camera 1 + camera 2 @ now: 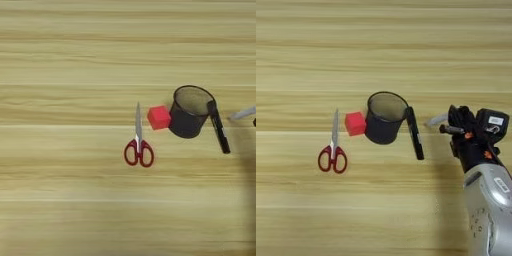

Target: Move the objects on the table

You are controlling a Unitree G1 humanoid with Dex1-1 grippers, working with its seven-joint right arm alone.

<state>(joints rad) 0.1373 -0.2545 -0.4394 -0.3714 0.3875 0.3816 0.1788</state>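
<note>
The round black wire-mesh pen cup (385, 119) stands upright right of the table's middle, its mouth open. A slim grey-white marker (437, 120) lies to its right, pointing left and a little tilted. Its right end disappears behind my right gripper (452, 120), so its cap is hidden. The gripper reaches in from the lower right on the silver forearm (490, 200), a short gap right of the cup. The left eye view catches only the marker's pale shaft (243, 113) at the right edge. I cannot tell whether the marker is held.
A black pen (415, 133) leans against the cup's right side, between the cup and my gripper. A red cube (355, 123) touches the cup's left side. Red-handled scissors (332, 149) lie further left, blades pointing away. The light wooden table (381, 215) fills the picture.
</note>
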